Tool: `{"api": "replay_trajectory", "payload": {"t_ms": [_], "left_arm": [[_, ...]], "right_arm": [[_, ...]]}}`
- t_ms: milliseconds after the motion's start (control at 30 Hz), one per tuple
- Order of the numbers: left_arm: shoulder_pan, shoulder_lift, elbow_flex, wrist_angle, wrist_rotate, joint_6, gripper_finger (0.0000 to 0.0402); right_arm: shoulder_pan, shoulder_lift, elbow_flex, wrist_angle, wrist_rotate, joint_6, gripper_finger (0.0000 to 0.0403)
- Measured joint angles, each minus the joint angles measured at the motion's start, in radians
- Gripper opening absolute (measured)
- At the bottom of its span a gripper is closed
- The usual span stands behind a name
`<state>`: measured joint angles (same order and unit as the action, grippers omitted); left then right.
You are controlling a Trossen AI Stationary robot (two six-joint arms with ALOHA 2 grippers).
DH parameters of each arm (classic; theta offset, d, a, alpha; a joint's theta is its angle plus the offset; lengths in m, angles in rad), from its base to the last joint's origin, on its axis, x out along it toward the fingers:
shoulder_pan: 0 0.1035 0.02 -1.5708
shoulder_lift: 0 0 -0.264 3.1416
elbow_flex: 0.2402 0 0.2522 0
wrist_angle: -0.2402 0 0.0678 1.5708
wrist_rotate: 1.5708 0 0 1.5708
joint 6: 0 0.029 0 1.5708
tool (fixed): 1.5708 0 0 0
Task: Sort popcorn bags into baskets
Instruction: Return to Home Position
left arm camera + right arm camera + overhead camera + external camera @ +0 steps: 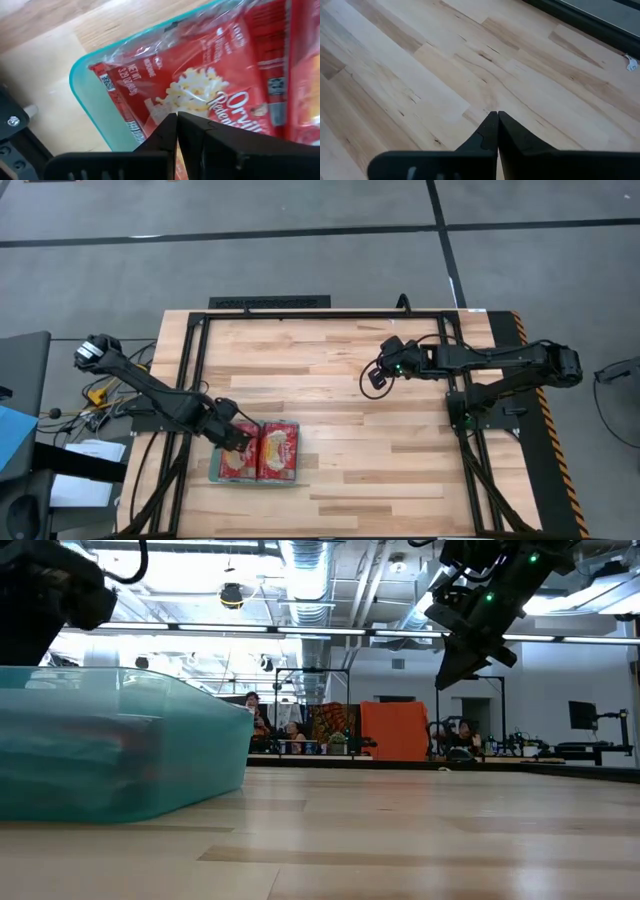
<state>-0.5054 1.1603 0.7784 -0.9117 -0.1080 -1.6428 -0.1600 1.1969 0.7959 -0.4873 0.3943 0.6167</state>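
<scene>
Two red popcorn bags lie flat side by side in the teal tray (214,477), the left bag (236,464) and the right bag (279,450). The tray sits near the table's left near corner. My left gripper (240,440) is shut and hangs over the far end of the left bag (200,75), its tips (177,117) above the popcorn picture. The tray's rim (82,80) curves round that bag's corner. My right gripper (371,383) is shut, raised above bare wood (497,115) at the table's far right, and holds nothing. The low view shows the tray's wall (120,750) close by. My left gripper comes at the left bag's printed face (187,97) slanting down from the table's left, with its fingers shut. Whether its tips touch the wrapper cannot be told. The bag lies flat in the tray.
A black metal frame (300,315) runs round the table's far and side edges. Bare wood stretches from the tray toward the right gripper (447,675). Cables and gear (95,395) lie off the table's left side. People sit in the room far behind the table.
</scene>
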Motion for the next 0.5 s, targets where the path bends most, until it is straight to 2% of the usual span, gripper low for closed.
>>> {"api": "replay_trajectory", "payload": {"t_ms": [133,233,367,500], "left_arm": [[0.001,-0.065,0.000,0.001,-0.029,-0.001,0.0000],[0.001,-0.162,0.000,0.003,-0.106,0.010,0.0000],[0.001,-0.331,0.027,0.005,-0.324,0.093,0.0000],[0.001,-0.488,0.062,0.068,-0.541,0.212,0.0000]], "right_arm": [[0.000,0.000,0.000,0.045,-0.021,-0.056,0.0037],[-0.008,0.000,0.000,0.144,-0.111,-0.135,0.0041],[-0.033,-0.013,0.002,0.343,-0.288,-0.194,0.0042],[-0.056,-0.056,0.057,0.349,-0.361,-0.235,0.0042]]}}
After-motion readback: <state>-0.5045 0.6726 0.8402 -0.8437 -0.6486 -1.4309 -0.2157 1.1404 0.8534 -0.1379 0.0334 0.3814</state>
